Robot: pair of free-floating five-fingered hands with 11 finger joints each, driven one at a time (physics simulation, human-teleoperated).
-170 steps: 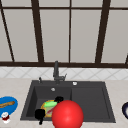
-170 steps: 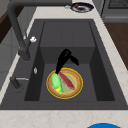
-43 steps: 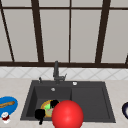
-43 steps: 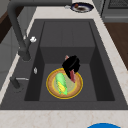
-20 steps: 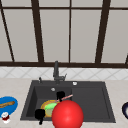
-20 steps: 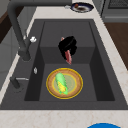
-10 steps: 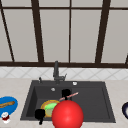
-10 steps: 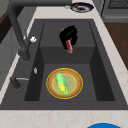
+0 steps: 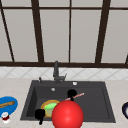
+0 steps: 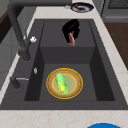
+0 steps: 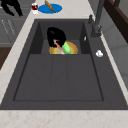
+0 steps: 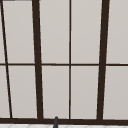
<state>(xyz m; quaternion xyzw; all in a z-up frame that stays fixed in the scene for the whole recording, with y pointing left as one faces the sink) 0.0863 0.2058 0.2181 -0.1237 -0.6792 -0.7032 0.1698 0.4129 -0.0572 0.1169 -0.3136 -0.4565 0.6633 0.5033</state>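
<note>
Front view, nearest the camera: a large red ball (image 9: 67, 115) stands before the front rim of the dark sink (image 9: 105, 100); just left of it the left hand (image 9: 40, 114) hangs at the sink's front edge, and its fingers cannot be told apart there; in the right side view this same hand (image 11: 11, 6) floats beyond the counter's edge, fingers hanging loosely straight, holding nothing. Behind the ball, on the basin floor at its left end, lies a yellow-rimmed plate (image 10: 76, 85) bearing a green and yellow corn cob (image 10: 61, 83). Above the right edge of the basin the right hand (image 9: 72, 93) hovers clear of the plate; its fingers are curled round a thin pink stick (image 9: 78, 95), perhaps a straw or chopstick, which juts toward the right in the front view and points downward in the left side view (image 10: 71, 39); in the right side view the hand (image 11: 56, 36) and stick (image 11: 59, 47) overlap the plate's near edge. On the counter to the left rest a blue plate (image 9: 8, 106) carrying a brown, bread-like piece (image 11: 49, 5) and a small red jar (image 9: 5, 117); at the far right a dark dish (image 10: 81, 7) sits on the counter. Farther back the faucet (image 9: 56, 72) rises at the sink's rear rim; behind it stands the window (image 12: 70, 62) with dark bars.
</note>
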